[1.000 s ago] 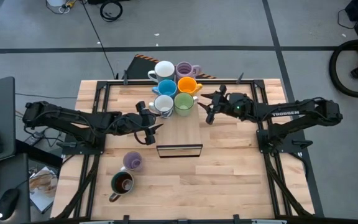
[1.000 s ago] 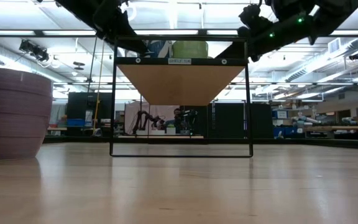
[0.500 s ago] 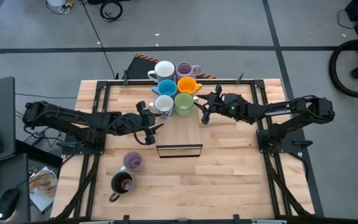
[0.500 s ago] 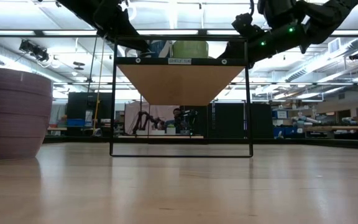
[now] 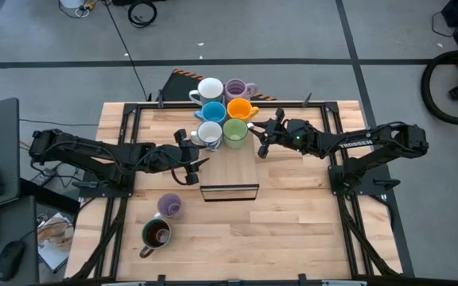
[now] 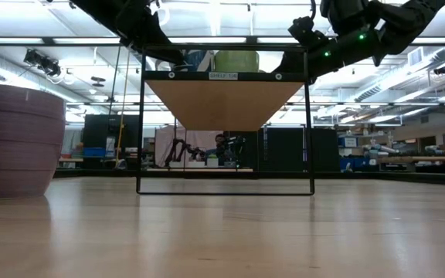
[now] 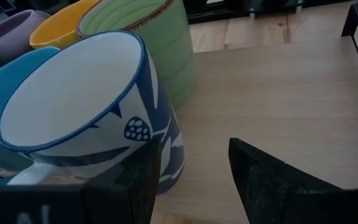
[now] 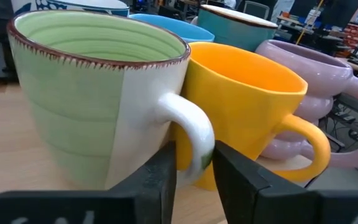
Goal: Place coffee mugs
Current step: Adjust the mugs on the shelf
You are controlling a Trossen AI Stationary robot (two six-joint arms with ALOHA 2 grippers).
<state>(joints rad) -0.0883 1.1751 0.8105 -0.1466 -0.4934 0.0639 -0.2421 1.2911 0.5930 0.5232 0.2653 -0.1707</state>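
Grasp step: right gripper [image 8: 193,171] fingers closing around the green mug [image 8: 98,93] handle on the raised shelf [image 5: 230,163]. Left gripper [image 7: 191,180] fingers open beside the white mug [image 7: 92,112]. Next move calls for seating the grip, then lifting clear.

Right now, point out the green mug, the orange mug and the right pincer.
green mug [image 8: 92,99]: right wrist view, on its ribbed side wall.
orange mug [image 8: 247,106]: right wrist view, on its outer wall below the rim.
right pincer [image 8: 194,165]: right wrist view, midway between its fingertips, either side of the green mug's handle.

overhead, table-level, two wrist close-ups — mugs [image 5: 223,111] shared
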